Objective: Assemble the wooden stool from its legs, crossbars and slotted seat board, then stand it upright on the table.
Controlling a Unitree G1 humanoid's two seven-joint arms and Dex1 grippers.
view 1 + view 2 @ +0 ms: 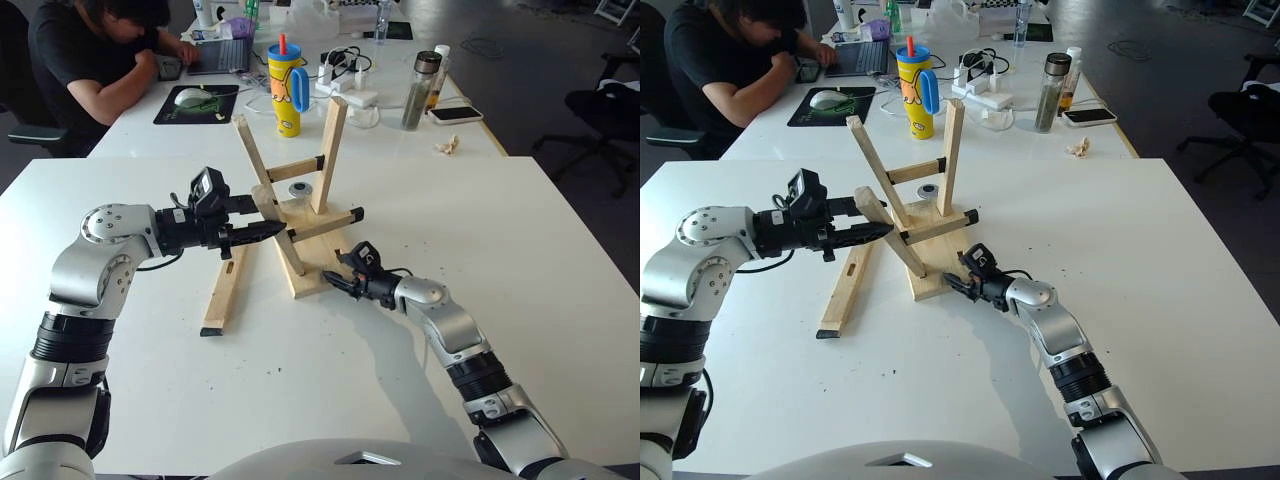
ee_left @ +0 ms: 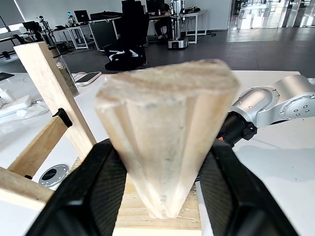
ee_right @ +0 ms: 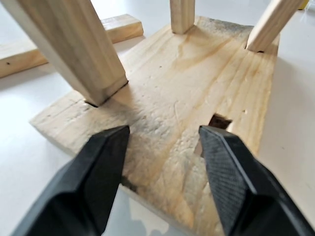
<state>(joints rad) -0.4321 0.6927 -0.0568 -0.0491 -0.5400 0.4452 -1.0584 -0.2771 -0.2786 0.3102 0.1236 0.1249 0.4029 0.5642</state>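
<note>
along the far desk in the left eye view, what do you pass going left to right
black rectangular mouse mat → yellow plastic tumbler with blue handle → tall steel flask → flat smartphone

"Access to the seat board [image 1: 312, 278]?"

"To its right, the white table [image 1: 500, 230] gives wide passage. At its near corner the right gripper [image 1: 331, 283] sits with fingers spread over the edge."

"Its left?"

"Obstructed. A loose leg [image 1: 224, 290] lies flat just beside it. Above that, the left gripper [image 1: 270, 228] is clamped on the tilted leg [image 1: 292, 255]."

"From above?"

"A tall leg [image 1: 331, 150] and a leaning leg [image 1: 253, 160] rise from it, joined by a crossbar [image 1: 295, 169]. Only a narrow gap is left. A small round disc [image 1: 298, 188] lies just beyond."
</note>
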